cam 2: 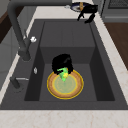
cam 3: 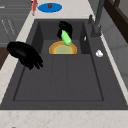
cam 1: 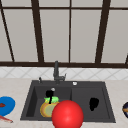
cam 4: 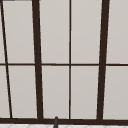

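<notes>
The left robot hand (cam 2: 61, 63) has its fingers curled round a green scrubber (cam 2: 63, 73), held over the yellow plate (cam 2: 65, 86) in the sink's (cam 2: 67, 30) left basin; the scrubber's long axis lies roughly level, an end sticking out on each side of the hand. The right robot hand (cam 3: 25, 54) hovers over the right basin with fingers loosely spread.

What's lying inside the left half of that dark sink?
A yellow-rimmed plate on the basin floor, with the left hand holding a green object over it. The plate's middle is partly covered.

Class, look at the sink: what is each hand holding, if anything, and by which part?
The left hand grips a green sponge by its middle, over the plate. The right hand holds nothing, above the other basin.
</notes>
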{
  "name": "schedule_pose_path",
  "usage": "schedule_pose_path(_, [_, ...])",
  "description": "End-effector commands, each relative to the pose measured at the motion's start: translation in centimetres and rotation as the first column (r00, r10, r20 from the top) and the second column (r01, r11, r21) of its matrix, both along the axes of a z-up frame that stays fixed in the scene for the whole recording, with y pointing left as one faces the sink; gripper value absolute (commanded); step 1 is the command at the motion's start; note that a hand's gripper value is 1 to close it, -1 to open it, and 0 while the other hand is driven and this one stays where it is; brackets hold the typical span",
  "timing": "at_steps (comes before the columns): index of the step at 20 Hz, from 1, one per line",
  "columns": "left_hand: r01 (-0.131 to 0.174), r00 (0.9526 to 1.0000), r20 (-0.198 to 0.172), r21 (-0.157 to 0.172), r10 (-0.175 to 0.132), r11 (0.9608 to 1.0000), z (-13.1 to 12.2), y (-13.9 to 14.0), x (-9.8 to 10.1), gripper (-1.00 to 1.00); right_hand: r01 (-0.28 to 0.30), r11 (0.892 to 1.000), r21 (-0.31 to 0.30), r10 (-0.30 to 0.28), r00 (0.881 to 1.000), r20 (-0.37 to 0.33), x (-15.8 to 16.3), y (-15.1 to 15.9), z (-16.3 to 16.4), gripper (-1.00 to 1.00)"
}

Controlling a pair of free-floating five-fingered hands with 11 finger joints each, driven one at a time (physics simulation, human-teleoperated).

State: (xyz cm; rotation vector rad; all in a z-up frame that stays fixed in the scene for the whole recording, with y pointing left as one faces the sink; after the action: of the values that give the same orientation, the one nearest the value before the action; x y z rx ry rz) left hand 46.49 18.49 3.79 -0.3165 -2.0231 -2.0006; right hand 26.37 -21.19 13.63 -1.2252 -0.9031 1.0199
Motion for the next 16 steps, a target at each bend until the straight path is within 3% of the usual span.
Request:
schedule_pose_path(1, [0.024, 0.9991, 0.035, 0.000, -0.024, 0.9997, 2.4, 1.7, -1.2, 1.00, 0.000, 1.000, 0.000, 0.000, 1.000, 0.000, 0.0, 0.0, 0.0, 0.00])
schedule_pose_path(3, [0.021, 0.9980, 0.059, 0.001, -0.021, 0.9998, 3.7, 2.4, -2.2, 1.00, 0.000, 1.000, 0.000, 0.000, 1.000, 0.000, 0.0, 0.0, 0.0, 0.00])
schedule_pose_path(8, [0.005, 0.9982, 0.060, 0.001, -0.005, 1.0000, 6.2, 4.4, -3.7, 1.00, 0.000, 1.000, 0.000, 0.000, 1.000, 0.000, 0.0, 0.0, 0.0, 0.00])
schedule_pose_path(16, [0.007, 0.9993, 0.038, -0.013, -0.007, 0.9999, 9.5, 8.1, -5.6, 1.00, 0.000, 1.000, 0.000, 0.000, 1.000, 0.000, 0.0, 0.0, 0.0, 0.00])
